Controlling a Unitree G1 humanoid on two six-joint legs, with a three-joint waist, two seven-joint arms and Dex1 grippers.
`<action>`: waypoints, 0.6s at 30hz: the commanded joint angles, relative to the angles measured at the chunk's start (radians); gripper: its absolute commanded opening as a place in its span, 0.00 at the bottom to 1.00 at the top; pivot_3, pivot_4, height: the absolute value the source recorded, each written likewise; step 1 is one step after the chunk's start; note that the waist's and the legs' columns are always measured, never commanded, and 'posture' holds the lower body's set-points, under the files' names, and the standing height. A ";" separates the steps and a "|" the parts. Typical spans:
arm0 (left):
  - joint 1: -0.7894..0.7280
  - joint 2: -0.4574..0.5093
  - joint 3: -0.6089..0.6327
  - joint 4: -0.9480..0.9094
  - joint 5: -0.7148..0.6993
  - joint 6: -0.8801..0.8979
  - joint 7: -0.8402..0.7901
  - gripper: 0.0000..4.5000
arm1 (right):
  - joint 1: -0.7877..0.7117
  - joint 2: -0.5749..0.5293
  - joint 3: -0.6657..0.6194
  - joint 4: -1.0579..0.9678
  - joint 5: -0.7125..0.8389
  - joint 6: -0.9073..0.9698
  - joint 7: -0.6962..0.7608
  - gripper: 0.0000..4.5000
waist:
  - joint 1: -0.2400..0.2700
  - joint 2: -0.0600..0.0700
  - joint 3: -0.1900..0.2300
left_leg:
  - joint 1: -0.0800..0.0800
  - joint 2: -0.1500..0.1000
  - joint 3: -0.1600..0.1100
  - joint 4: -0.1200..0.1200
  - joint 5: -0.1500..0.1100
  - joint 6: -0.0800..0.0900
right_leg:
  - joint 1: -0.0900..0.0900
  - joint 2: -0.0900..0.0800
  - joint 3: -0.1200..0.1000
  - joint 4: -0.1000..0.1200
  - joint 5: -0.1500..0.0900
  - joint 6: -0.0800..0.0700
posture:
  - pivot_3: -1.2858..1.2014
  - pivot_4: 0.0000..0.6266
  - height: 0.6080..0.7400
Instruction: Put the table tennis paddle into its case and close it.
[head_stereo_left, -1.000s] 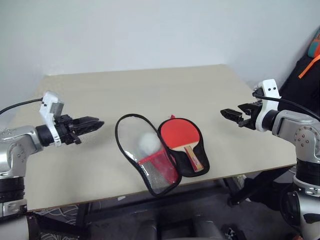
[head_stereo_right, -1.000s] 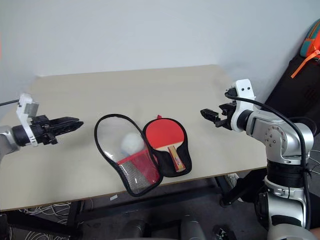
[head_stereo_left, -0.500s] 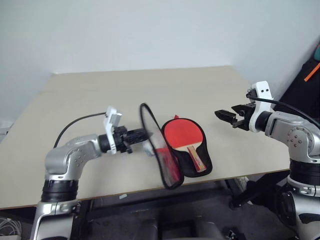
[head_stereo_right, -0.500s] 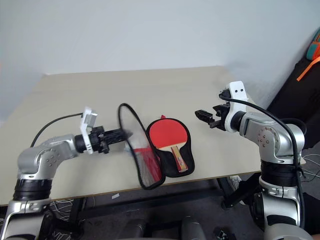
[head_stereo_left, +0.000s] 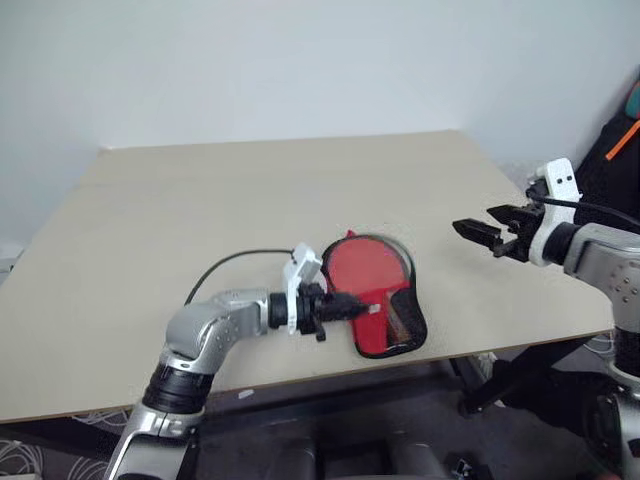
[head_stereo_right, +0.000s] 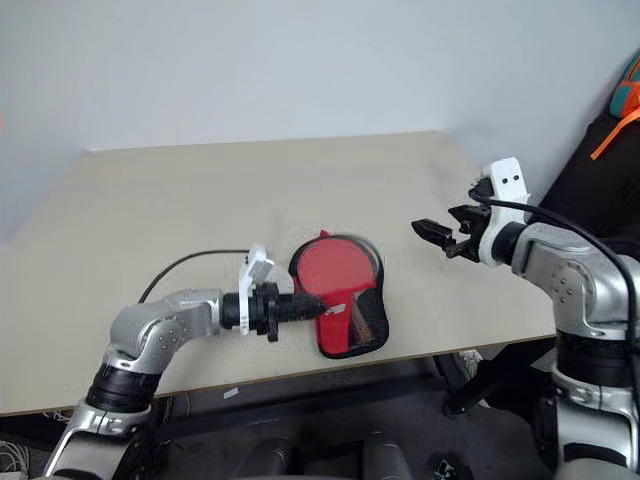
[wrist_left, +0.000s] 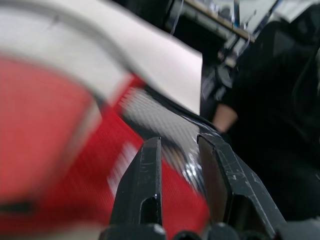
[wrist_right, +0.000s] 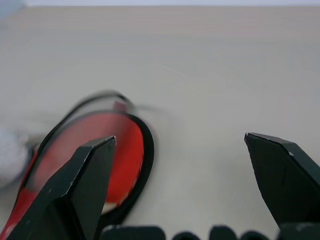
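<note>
table (head_stereo_left: 200, 200): beige top | wall (head_stereo_left: 300, 60): plain white, behind table

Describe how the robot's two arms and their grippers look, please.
Both arms have rounded silver-grey metal segments with black joints. Each ends in a gripper of two black wedge-shaped fingers: the left gripper and the right gripper. A white angular camera bracket sits at each wrist, and a thin black cable loops back from it.

- The table tennis paddle (head_stereo_left: 365, 272) lies under the case (head_stereo_left: 402, 330)'s clear half; its handle shows through the mesh beside the left gripper (head_stereo_left: 362, 308).
- Close in front of that gripper's fingers (wrist_left: 142, 192), red rubber and mesh smear into blur.
- The right gripper (wrist_right: 185, 187)'s finger bases are cut by the frame edge.
</note>
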 joint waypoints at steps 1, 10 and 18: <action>0.025 0.034 0.017 -0.084 -0.029 0.040 0.009 0.25 | 0.044 -0.092 0.011 -0.103 0.047 -0.084 0.156 1.00 | 0.000 0.000 0.000 | 0.000 0.000 0.000 0.000 0.000 0.000 | 0.000 0.000 0.000 0.000 0.000 0.000 | 0.52 0.00 1.00; 0.100 0.019 0.068 -0.097 -0.078 0.156 0.112 0.69 | 0.060 -0.106 0.090 -0.123 0.092 -0.132 0.274 1.00 | 0.001 0.000 0.000 | 0.000 0.000 0.000 0.002 0.000 0.000 | 0.001 0.000 0.000 0.000 -0.001 -0.001 | 0.52 0.00 1.00; 0.123 -0.031 0.070 -0.087 -0.103 0.287 0.213 1.00 | 0.070 0.035 0.115 -0.197 0.166 -0.042 0.148 1.00 | 0.006 0.000 0.000 | 0.001 0.000 0.000 0.002 0.000 0.000 | 0.001 0.000 0.000 0.000 0.000 0.000 | 0.52 0.00 1.00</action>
